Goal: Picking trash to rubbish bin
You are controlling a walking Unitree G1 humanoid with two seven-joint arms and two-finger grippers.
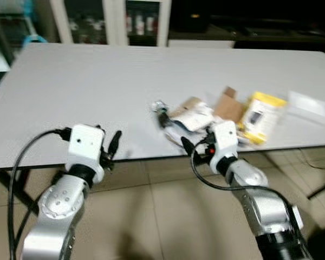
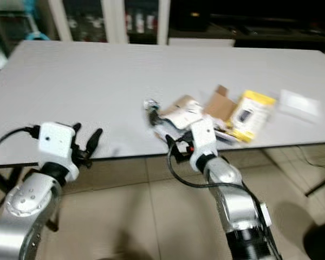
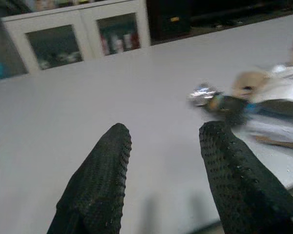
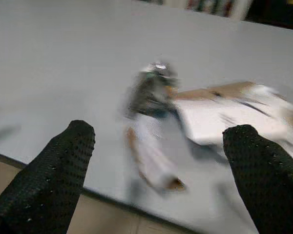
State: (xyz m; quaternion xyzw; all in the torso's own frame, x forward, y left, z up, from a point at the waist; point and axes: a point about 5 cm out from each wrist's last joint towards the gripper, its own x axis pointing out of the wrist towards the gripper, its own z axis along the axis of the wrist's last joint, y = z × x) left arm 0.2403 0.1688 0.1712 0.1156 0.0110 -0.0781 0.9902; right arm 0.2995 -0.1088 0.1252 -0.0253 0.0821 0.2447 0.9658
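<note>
Two grippers face a large white table point(image 1: 97, 92) that we stand before: our left gripper point(image 3: 163, 180) hovers at the near edge with its fingers spread and empty, and our right gripper point(image 4: 158, 180) hangs at the same edge with its fingers wide apart, holding nothing. Just beyond the right gripper we see the trash: a crumpled dark wrapper point(image 1: 161, 111), white papers point(image 1: 197, 120) touching it, a brown cardboard piece point(image 1: 230, 105) and a yellow package point(image 1: 262, 116) side by side. Farther right lies a blurred white packet point(image 1: 310, 105), near the pile.
</note>
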